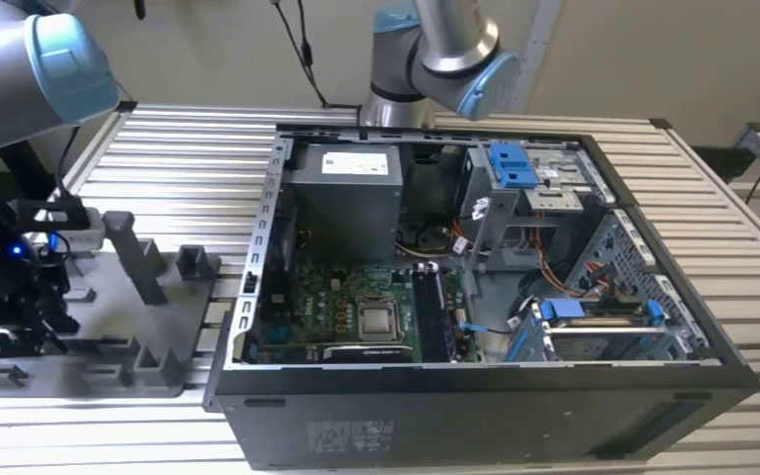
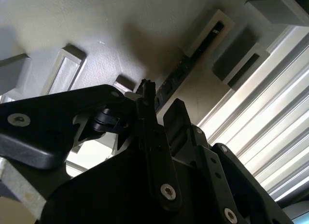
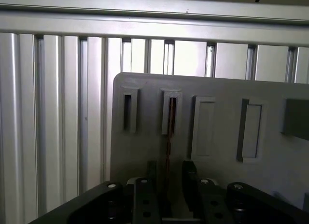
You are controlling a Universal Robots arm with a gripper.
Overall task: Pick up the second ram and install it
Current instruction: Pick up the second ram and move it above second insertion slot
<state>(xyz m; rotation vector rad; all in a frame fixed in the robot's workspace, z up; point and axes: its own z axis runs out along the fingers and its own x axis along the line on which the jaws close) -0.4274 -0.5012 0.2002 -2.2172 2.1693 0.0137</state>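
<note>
Your gripper point(image 1: 21, 332) is hanging low over the grey tray point(image 1: 103, 381) at the exterior view's left. The tray is sitting just beside the open case point(image 1: 486, 416) on the slatted table point(image 1: 195, 148).

In the first wrist view, the ram point(image 3: 171, 127) is standing on edge in one of the slots of the tray point(image 3: 217, 89), showing you only its thin edge. The gripper point(image 3: 170, 185) is straddling its near end. The fingers point(image 3: 152, 178) are sitting one on each side of the stick, with a sliver of gap showing between each finger and the board. You are looking at jaws set narrow around the ram but not clamping it.

The second wrist view is showing you the same. There the ram point(image 2: 193, 57) is lying along its slot as a dark strip and running in between the two fingertips point(image 2: 176, 108).

Inside the case, the motherboard point(image 1: 353, 297) is lying flat with the processor point(image 1: 377, 320) near its middle, well apart from the ram.
</note>
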